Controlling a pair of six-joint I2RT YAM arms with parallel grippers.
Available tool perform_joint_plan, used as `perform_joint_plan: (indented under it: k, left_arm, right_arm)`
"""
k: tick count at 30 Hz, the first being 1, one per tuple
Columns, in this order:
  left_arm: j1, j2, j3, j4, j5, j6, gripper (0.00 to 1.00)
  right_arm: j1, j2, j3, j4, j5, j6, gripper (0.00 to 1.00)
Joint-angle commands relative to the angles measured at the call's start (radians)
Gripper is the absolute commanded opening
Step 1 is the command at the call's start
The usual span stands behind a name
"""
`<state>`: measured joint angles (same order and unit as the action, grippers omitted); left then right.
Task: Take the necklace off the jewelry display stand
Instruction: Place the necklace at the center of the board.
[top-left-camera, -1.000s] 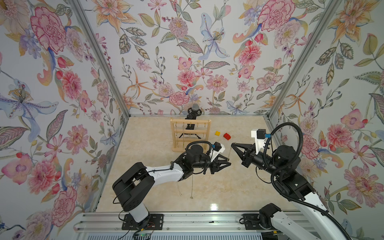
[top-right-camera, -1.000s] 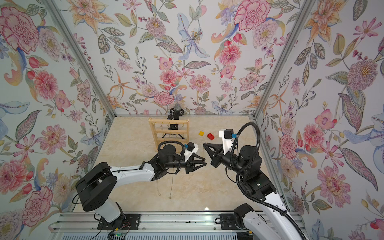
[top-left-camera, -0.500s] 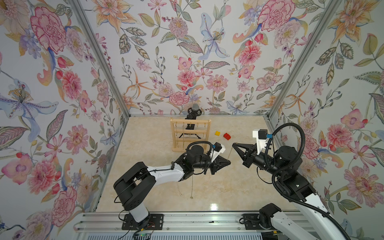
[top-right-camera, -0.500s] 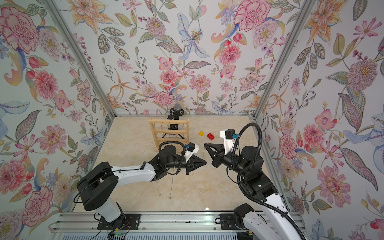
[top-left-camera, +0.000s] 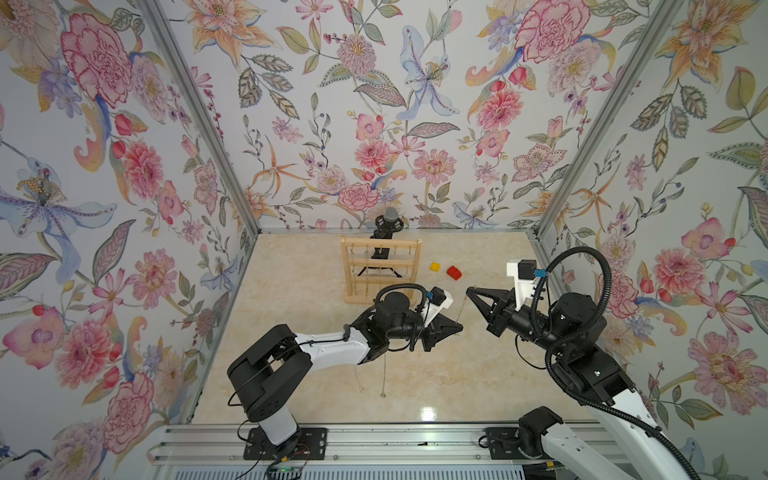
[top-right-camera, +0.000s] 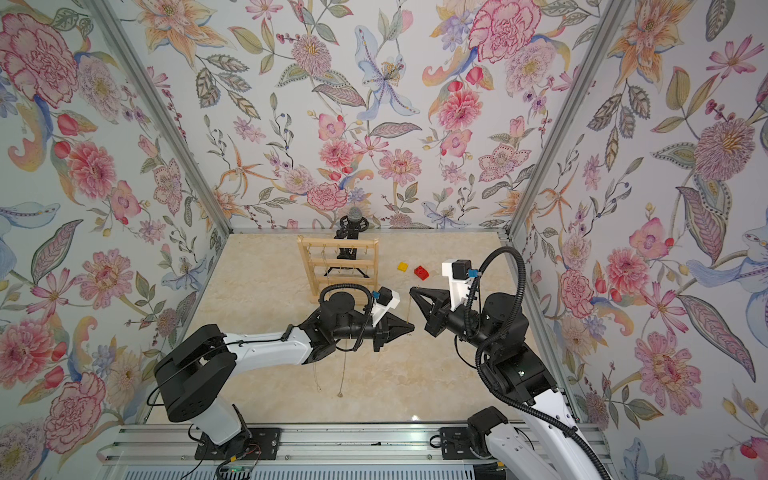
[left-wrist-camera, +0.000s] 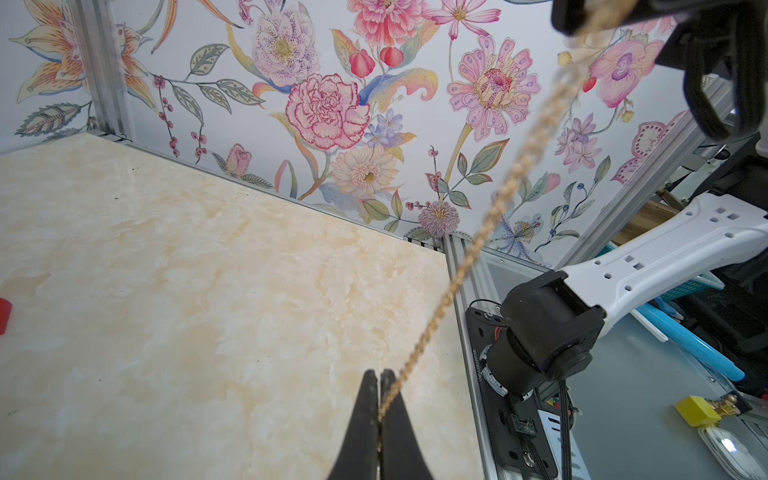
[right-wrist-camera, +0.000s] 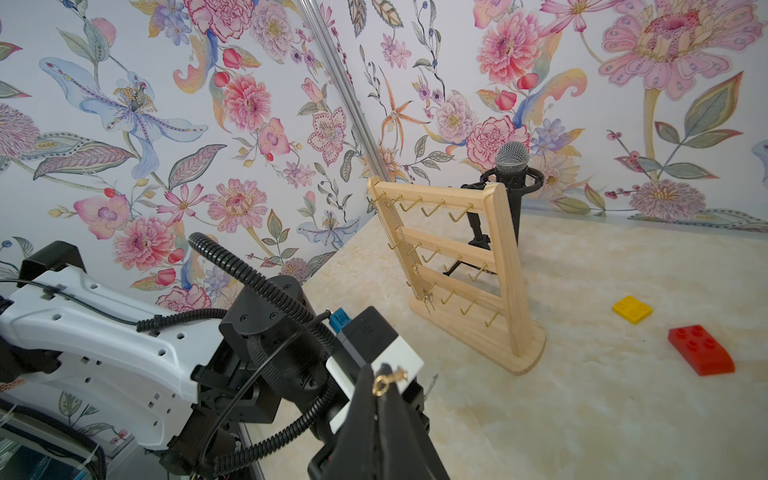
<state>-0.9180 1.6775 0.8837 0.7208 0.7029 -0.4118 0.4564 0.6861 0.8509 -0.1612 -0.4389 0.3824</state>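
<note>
Neighbouring the jewelry display stand (top-left-camera: 381, 242): microphone (top-left-camera: 390, 216), yellow brick (top-left-camera: 435, 266), red brick (top-left-camera: 454, 272).

A lab test booth: floral wallpaper panels (top-left-camera: 374, 104) on aluminium framing (top-left-camera: 200, 116).

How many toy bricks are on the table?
2: a yellow brick and a red brick beside it, both to the right of the jewelry display stand; others could lie hidden from these views.
</note>
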Motion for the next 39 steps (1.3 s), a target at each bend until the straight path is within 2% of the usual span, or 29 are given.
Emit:
perform_joint_plan:
  k: [1, 12, 22, 32, 39]
  left_arm:
    - [-0.017, -0.028, -0.016, -0.028, -0.037, 0.001, 0.0]
    - [-0.054, -0.098, -0.071, -0.105, -0.132, -0.058, 0.01]
    - [-0.099, -0.158, -0.167, -0.095, -0.212, -0.157, 0.03]
    - [-0.12, -0.174, -0.244, -0.152, -0.264, -0.257, 0.02]
    - [-0.145, -0.188, -0.281, -0.2, -0.286, -0.306, 0.02]
  right_arm:
    - [-0.004, -0.009, 0.017, 0.003, -0.02, 0.003, 0.0]
    - [-0.004, 0.029, 0.008, -0.003, -0.034, 0.022, 0.0]
    - [0.006, 0.098, -0.047, 0.001, -0.01, 0.042, 0.0]
    - [0.069, 0.174, -0.076, 0.011, 0.024, 0.044, 0.0]
    - [0.146, 0.242, -0.102, 0.039, 0.092, 0.035, 0.0]
